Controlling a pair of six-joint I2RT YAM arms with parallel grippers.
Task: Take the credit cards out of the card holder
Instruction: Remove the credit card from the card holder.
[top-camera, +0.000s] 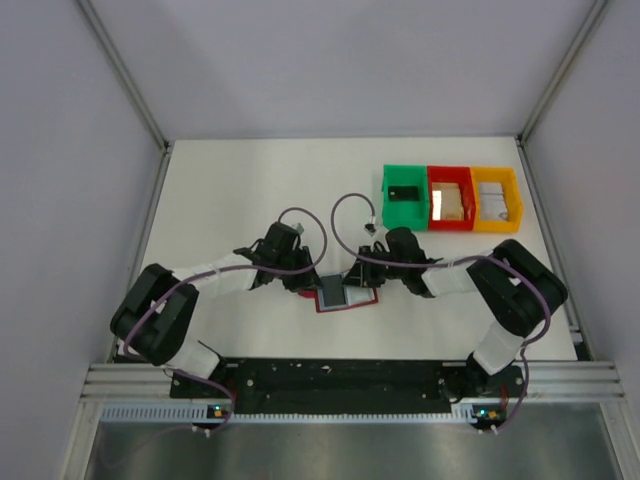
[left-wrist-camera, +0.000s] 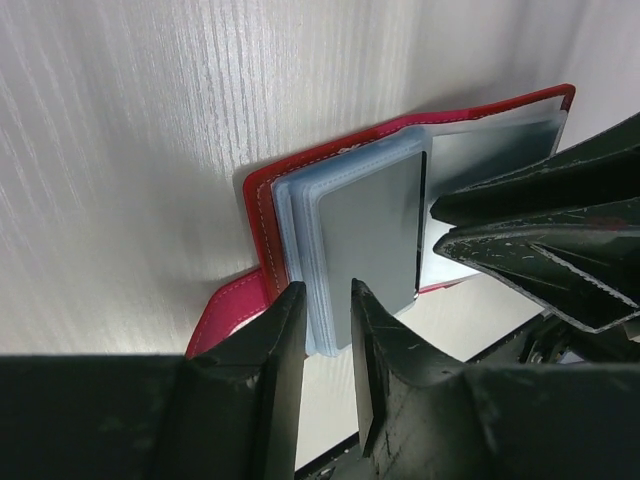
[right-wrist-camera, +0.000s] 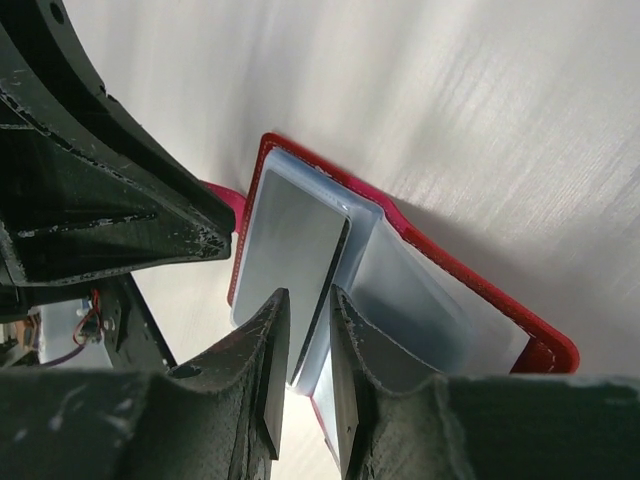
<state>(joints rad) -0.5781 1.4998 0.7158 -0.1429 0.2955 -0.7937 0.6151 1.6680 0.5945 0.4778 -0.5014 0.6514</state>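
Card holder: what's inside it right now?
The card holder lies open, showing a stack of clear sleeves with one dark grey card at the top. The sleeves underneath are covered, so any further cards can't be seen.

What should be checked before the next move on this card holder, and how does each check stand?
1. Card holder lies open on the table: ok.
2. Dark grey card exposed on the sleeves: ok.
3. Left gripper straddles the sleeves' edge: ok.
4. Right gripper straddles the card's edge: ok.
5. Either gripper clamped firmly: cannot tell.
6. Card out of the holder: not ok.
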